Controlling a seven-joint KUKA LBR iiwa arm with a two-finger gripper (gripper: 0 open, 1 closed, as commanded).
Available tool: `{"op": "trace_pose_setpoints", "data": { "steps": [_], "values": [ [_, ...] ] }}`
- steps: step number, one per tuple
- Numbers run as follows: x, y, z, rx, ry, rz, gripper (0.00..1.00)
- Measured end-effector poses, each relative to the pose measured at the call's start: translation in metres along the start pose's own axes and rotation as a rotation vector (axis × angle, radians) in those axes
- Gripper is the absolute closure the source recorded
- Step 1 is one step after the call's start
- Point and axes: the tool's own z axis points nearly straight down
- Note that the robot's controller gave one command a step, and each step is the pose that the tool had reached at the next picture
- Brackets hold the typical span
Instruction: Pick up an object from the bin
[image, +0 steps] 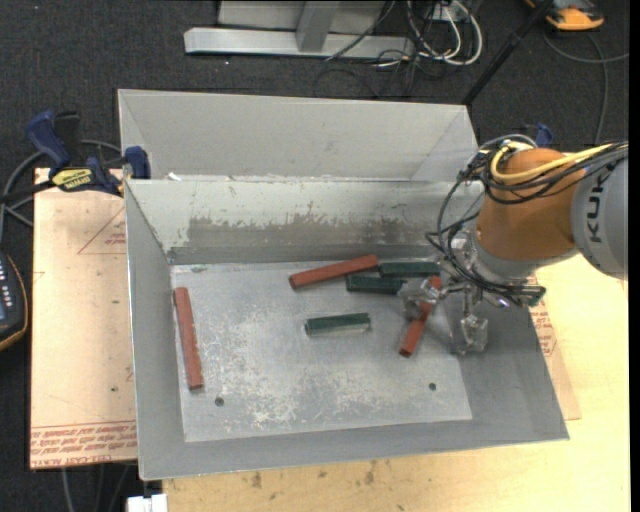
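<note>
My gripper (442, 316) hangs low over the right side of the bin floor, open. One metal finger (413, 298) stands at the upper end of a short red bar (412, 336), which lies tilted on the floor between the fingers and close to this one. The other finger (471, 334) is to the bar's right, apart from it. Just behind the gripper, two dark green bars (384, 284) (408, 268) lie near the back wall, partly hidden by the wrist.
A long red bar (335, 272) lies slanted by the back wall. A small dark green bar (337, 324) sits mid-floor. Another long red bar (187, 338) lies along the left wall. The bin's right wall slopes up close to the gripper.
</note>
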Motion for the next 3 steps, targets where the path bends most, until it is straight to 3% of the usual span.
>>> {"op": "trace_pose_setpoints", "data": {
  "steps": [1, 3],
  "values": [
    [0.002, -0.003, -0.001, 0.007, 0.000, 0.002, 1.00],
    [-0.004, -0.004, -0.093, 0.010, 0.002, 0.006, 1.00]
  ]
}}
